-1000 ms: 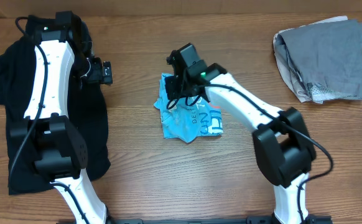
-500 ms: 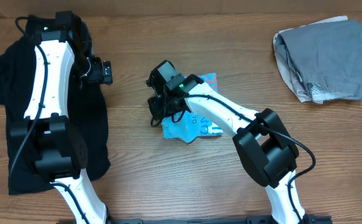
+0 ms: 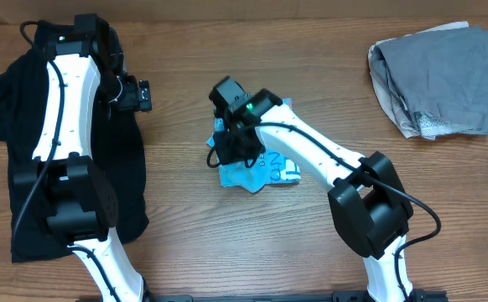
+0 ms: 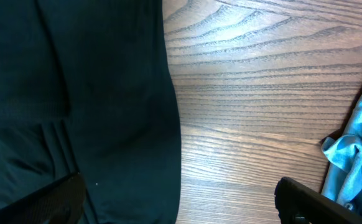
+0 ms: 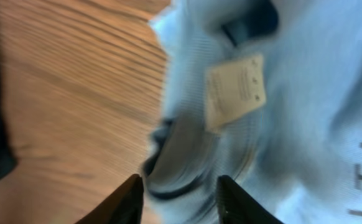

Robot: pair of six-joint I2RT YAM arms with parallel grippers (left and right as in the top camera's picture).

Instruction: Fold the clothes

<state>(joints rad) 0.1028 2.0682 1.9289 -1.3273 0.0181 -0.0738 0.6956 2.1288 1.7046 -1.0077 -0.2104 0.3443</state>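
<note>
The right gripper [image 5: 180, 200] is hovering half-open over the crumpled light blue T-shirt [image 3: 269, 168] in the middle of the table [image 3: 177, 218], a fold lying between its fingers [image 5: 130, 198]. The left gripper [image 4: 178, 208] is gaping wide above the black shirt [image 4: 75, 93] at its edge.

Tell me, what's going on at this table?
Two robot arms are folding laundry. The right gripper sits over a crumpled light blue T-shirt mid-table, jaws parted near its collar tag. The left gripper hovers, jaws wide, at the edge of a black shirt spread on the left. Grey pieces lie far right. The blue shirt is not folded yet.
</note>
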